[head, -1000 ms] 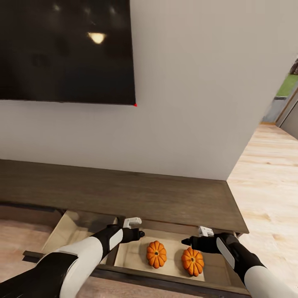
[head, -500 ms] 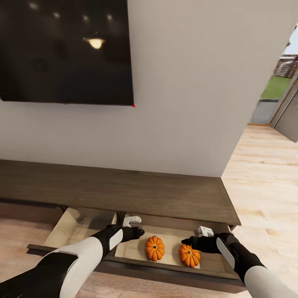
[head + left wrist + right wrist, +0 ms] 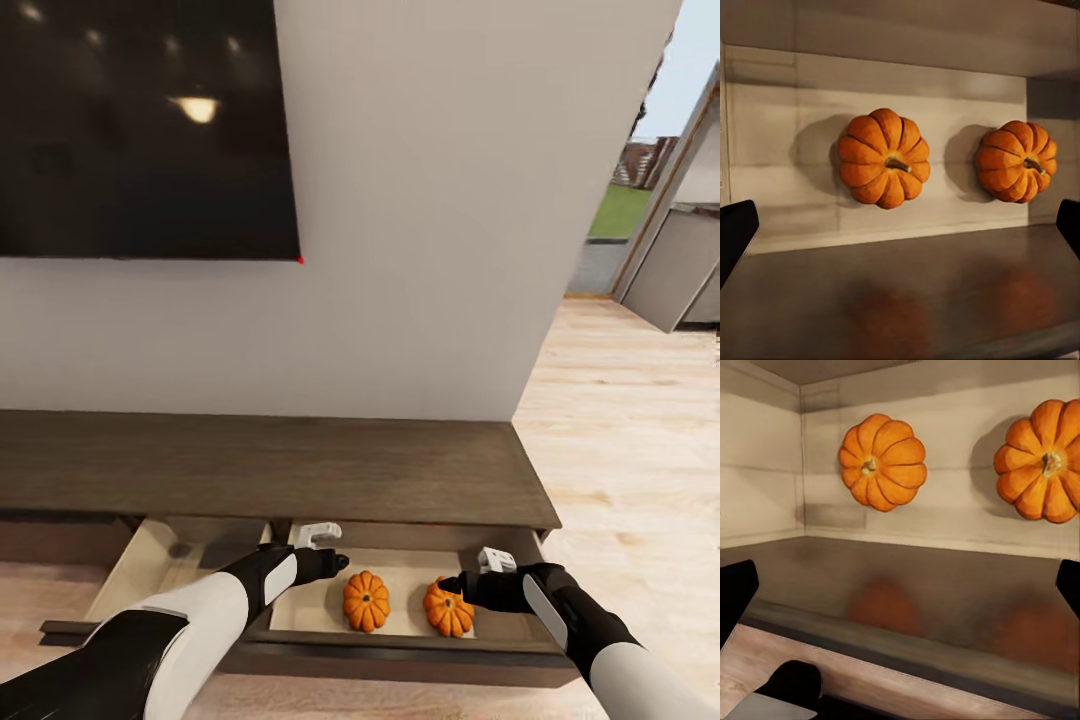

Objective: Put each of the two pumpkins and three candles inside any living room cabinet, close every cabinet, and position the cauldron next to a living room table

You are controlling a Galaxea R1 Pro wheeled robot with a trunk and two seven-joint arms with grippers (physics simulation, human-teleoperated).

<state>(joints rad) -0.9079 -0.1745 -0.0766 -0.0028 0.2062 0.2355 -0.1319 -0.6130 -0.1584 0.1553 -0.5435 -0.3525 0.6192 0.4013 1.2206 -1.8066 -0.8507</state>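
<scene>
Two orange pumpkins [image 3: 367, 600] [image 3: 447, 608] lie side by side in an open drawer [image 3: 400, 650] of the long dark brown cabinet [image 3: 300, 468]. My left gripper [image 3: 338, 562] hovers open just left of them, above the drawer. From the right, my right gripper [image 3: 447, 582] stands open close over the right pumpkin. The left wrist view looks down on both pumpkins [image 3: 883, 158] [image 3: 1015, 161] past the drawer front, with the fingertips [image 3: 735, 232] wide apart. The right wrist view has them [image 3: 883, 461] [image 3: 1046, 461] too. The candles, cauldron and table are out of view.
A second drawer [image 3: 150, 560] stands open left of the pumpkin drawer. A black TV [image 3: 140, 130] hangs on the white wall above the cabinet. Light wood floor [image 3: 620, 450] runs past the cabinet's right end to an open doorway [image 3: 690, 270].
The whole picture has shifted: the camera has moved, so the cabinet and wall sit further left and more doorway shows. Both grippers hold the same pose and the pumpkins stay in the drawer.
</scene>
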